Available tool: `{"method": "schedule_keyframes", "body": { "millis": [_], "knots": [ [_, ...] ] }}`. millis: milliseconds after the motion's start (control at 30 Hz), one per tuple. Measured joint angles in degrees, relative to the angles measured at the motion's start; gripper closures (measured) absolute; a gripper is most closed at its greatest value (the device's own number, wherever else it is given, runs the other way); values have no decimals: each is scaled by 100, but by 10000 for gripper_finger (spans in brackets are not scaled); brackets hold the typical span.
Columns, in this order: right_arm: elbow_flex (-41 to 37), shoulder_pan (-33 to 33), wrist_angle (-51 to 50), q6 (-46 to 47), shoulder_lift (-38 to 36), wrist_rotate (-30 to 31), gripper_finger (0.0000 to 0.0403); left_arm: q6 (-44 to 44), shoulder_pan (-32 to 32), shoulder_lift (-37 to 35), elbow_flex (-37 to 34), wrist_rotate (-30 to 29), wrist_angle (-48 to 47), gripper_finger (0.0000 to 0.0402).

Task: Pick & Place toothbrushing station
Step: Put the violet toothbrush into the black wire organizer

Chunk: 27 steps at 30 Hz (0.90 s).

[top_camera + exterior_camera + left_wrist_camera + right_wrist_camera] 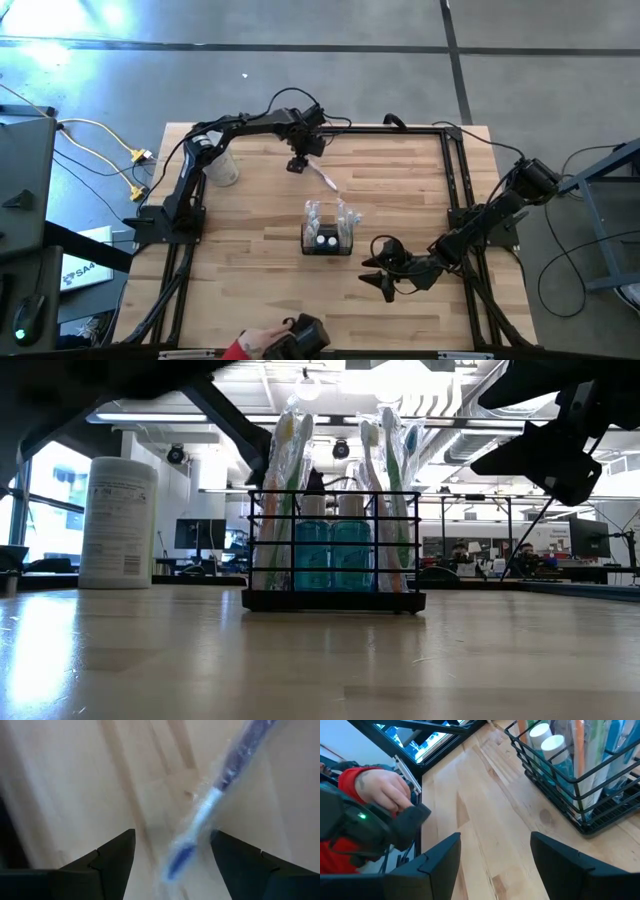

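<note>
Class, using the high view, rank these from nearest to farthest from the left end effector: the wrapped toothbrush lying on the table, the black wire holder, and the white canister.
1. Wrapped toothbrush: just beside the left end effector, toward the table's middle.
2. White canister: at the table's left edge.
3. Black wire holder: mid-table, closer to the right end effector.

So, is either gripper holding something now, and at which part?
Nothing is held. The left gripper hangs with open jaws over a wrapped toothbrush on the table; the right gripper is open and empty.
</note>
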Motion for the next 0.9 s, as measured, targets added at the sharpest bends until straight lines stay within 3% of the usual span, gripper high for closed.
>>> {"method": "schedule_keyframes", "body": {
  "millis": [300,400,567,767,900],
  "knots": [
    [0,0,-4,-9,0,0,172,156,-22,321,22,-9,-23,143],
    [0,0,-7,-6,0,0,172,156,-22,326,18,-11,-23,160],
    [0,0,-7,-26,0,0,172,171,-26,335,9,-40,-120,236],
    [0,6,-17,-39,0,-2,172,191,-35,337,8,-141,-366,377],
    [0,4,-17,-41,0,-3,172,138,-43,342,7,-209,-473,386]
  ]
}}
